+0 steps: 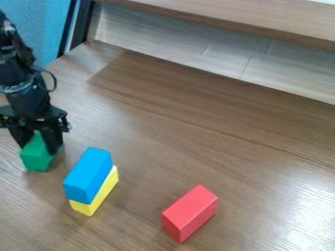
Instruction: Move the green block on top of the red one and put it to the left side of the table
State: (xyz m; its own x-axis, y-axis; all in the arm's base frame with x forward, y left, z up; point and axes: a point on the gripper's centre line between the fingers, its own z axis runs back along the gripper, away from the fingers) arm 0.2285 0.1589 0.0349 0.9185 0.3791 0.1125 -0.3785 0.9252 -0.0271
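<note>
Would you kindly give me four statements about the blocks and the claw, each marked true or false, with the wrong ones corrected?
1. The claw has the green block between its fingers. True.
2. The yellow block lies on top of the blue block. False: the blue one is on the yellow.
3. The red block stands apart from the other blocks. True.
4. The green block is stacked on the red one. False: they are apart.

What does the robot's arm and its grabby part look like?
The arm is black and chunky, with shiny, pale glints on it. A thin dark cable makes a loop at its side. The gripper is black too, with two dark fingers and a wide bar across above them.
</note>
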